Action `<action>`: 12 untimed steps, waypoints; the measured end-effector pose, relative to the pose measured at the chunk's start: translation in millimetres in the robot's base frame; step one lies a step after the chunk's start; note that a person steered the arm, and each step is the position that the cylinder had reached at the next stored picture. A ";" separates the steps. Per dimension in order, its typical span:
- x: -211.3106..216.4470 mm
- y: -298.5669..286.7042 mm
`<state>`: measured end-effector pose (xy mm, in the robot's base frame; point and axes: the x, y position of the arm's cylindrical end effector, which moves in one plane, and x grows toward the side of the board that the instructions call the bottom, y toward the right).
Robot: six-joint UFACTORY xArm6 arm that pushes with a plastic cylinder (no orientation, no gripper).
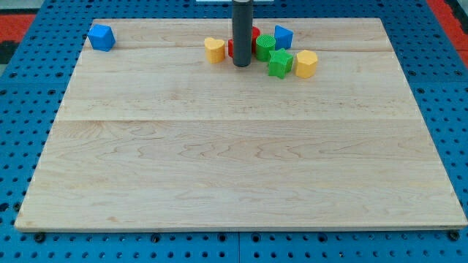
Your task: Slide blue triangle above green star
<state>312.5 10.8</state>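
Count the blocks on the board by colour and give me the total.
Blue: 2, the blue block at the view's left and the blue block near the cluster
Yellow: 2
Green: 2
Red: 2, both partly hidden behind the rod
Total: 8

The wooden board [241, 168] carries eight blocks: two blue, namely a blue cube [102, 36] and a blue triangle [284, 36], two green, a green star [279, 63] and a green cylinder [265, 46], two yellow, a yellow heart [214, 50] and a yellow hexagon [306, 63], and two red blocks [254, 35], partly hidden.
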 end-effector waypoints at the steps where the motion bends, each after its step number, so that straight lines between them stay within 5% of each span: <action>1: 0.0 -0.3; 5: -6.5 -3.3; 6: 6.6 -18.2; 7: 75.4 -66.3; 9: 94.2 55.4; 10: 48.8 159.3; 12: -70.9 171.9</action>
<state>241.6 182.6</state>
